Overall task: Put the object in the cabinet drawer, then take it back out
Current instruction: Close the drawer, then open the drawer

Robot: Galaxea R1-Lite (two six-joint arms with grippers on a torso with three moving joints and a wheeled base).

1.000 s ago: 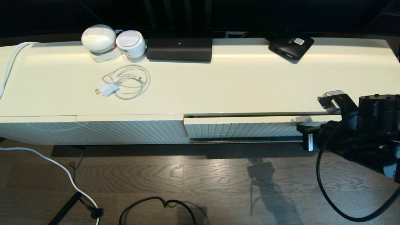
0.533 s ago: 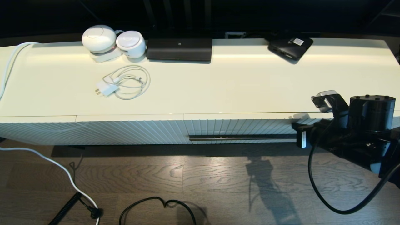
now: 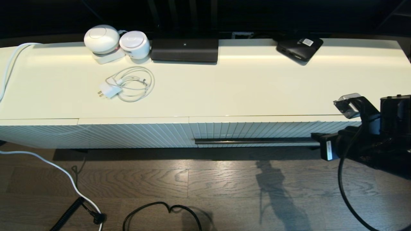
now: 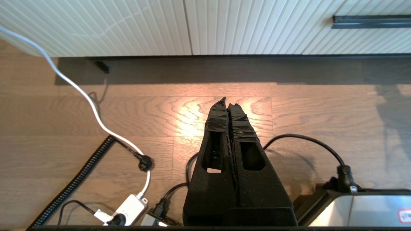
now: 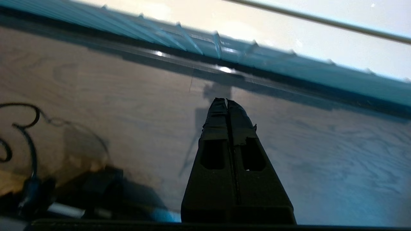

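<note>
The object is out of view in every frame. The cabinet drawer (image 3: 250,130) is closed, its ribbed cream front flush with the neighbouring panel and its dark handle bar (image 3: 253,141) running along the lower edge. My right gripper (image 3: 315,137) is shut and empty, just off that bar, a little in front of the drawer. In the right wrist view the shut right gripper (image 5: 226,101) hangs over the wooden floor, short of the handle bar (image 5: 192,65). My left gripper (image 4: 227,102) is shut and empty, parked low over the floor before the cabinet.
On the cabinet top stand two white round devices (image 3: 102,39), a white charger with coiled cable (image 3: 126,85), a flat black box (image 3: 184,49) and a black box with a white label (image 3: 299,48). Cables (image 3: 160,211) lie on the floor. A handle-less ribbed panel (image 3: 96,134) fills the left.
The drawer stood slightly open a second ago and is now fully closed. My right arm pushed in leftward, then drew back to the right, away from the front.
</note>
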